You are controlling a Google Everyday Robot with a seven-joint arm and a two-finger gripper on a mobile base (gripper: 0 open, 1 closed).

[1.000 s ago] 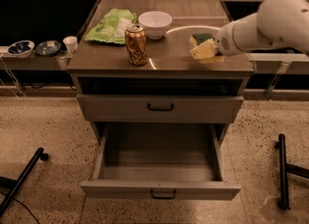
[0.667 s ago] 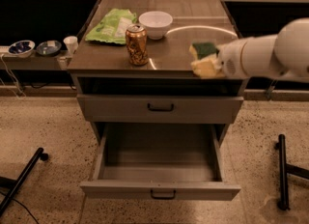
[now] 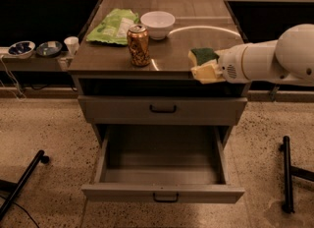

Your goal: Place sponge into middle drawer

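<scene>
The sponge (image 3: pixel 202 60), dark green on top and yellow below, is held in my gripper (image 3: pixel 208 68) at the front right edge of the countertop (image 3: pixel 167 50). The gripper is shut on it, and the white arm (image 3: pixel 274 57) reaches in from the right. The middle drawer (image 3: pixel 162 173) is pulled open below, a deep grey box with a dark bar handle (image 3: pixel 165 197) on its front. The sponge is above and to the right of the drawer's opening.
On the countertop stand a copper drink can (image 3: pixel 138 45), a white bowl (image 3: pixel 157 24) and a light green bag (image 3: pixel 114 25). The upper drawer front (image 3: pixel 162 109) is shut. Small bowls and a cup (image 3: pixel 71 45) sit on a low shelf at left. Dark stand legs (image 3: pixel 287 173) are on the floor.
My gripper has carried the sponge forward and a little down, from over the right side of the countertop to its front edge.
</scene>
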